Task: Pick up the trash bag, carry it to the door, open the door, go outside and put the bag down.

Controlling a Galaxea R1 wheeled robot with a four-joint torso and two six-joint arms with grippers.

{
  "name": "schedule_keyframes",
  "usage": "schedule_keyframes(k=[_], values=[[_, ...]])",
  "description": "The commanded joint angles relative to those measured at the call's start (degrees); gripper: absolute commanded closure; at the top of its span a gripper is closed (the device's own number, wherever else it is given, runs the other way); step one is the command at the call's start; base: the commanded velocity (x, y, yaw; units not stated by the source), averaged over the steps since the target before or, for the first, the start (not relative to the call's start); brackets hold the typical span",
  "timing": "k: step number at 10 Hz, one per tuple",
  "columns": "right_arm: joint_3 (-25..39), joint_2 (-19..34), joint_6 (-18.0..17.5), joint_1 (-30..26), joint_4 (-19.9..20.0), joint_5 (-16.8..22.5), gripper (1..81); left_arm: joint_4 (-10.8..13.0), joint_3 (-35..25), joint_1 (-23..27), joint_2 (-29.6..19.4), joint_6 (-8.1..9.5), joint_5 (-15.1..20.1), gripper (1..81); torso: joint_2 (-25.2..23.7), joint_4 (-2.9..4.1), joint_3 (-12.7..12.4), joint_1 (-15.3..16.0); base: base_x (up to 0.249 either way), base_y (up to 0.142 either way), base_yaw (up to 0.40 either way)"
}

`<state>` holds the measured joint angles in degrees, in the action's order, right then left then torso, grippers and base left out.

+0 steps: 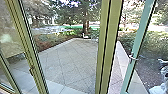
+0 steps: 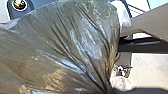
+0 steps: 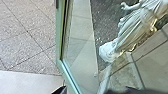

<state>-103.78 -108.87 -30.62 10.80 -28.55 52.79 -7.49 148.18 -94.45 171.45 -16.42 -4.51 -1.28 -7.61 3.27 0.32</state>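
Gathered into tight folds, the translucent grey-brown trash bag [image 2: 82, 47] spreads across the left wrist view. My left gripper [image 2: 109, 90] is shut on the bag where the folds converge. In the head view, a green-framed glass door [image 1: 137, 42] stands open at the right, with a handle on its frame. The door's frame and glass [image 3: 65, 50] also show in the right wrist view. How my right gripper stands cannot be made out.
A thick green post [image 1: 107, 47] stands right of centre, with more framed glass at the left. Paving [image 1: 70, 62] lies outside, edged by a pale kerb and planting, with a tree behind. Through the glass, a white draped statue [image 3: 135, 30] is visible.
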Motion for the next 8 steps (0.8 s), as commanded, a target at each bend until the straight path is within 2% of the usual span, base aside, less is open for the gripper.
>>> schedule_keyframes(k=[1, 2, 3, 4, 5, 6, 8], values=[[4.8, -1.7, 0.5, 1.2, 20.9, 2.4, 1.0, 0.5, -0.5, 1.3, 0.0, -0.19, 3.6, 81.1, 0.0, 0.00, 0.0, 0.0, 0.000, 0.000, 0.000], [8.2, -1.4, 0.4, 5.5, 26.1, 2.5, 1.0, 0.6, -0.5, 1.3, 0.0, -0.37, 3.5, 81.1, 0.0, 0.00, 0.0, 0.0, 0.000, 0.000, 0.000], [12.1, -2.0, 0.1, 9.9, 27.7, 1.6, 1.0, 0.6, -0.6, 1.3, 0.1, -0.45, 3.5, 81.1, 0.0, 0.00, 0.0, 0.0, 0.000, 0.000, 0.000], [14.4, -2.8, 0.1, 14.0, 27.6, 0.4, 1.0, 0.6, -0.7, 1.4, 0.1, -0.45, 3.6, 81.1, 0.0, 0.00, 0.0, 0.0, 0.000, 0.000, 0.000], [16.0, -2.9, 0.0, 17.4, 27.3, -3.2, 1.0, 0.6, -0.7, 1.3, 0.0, -0.54, 3.5, 81.1, 0.0, 0.00, 0.0, 0.0, 0.000, 0.000, 0.000], [16.3, -3.0, 0.0, 20.1, 26.7, -4.5, 1.0, 0.6, -0.7, 1.3, -0.1, -0.54, 3.5, 81.1, 0.0, 0.00, 0.0, 0.0, 0.000, 0.000, 0.000], [17.8, -2.3, 0.2, 27.1, 21.4, -13.3, 1.0, 0.6, -0.7, 1.3, -0.1, -0.55, 3.3, 81.1, 0.0, 0.00, 0.0, 0.0, 0.000, 0.000, 0.000]])
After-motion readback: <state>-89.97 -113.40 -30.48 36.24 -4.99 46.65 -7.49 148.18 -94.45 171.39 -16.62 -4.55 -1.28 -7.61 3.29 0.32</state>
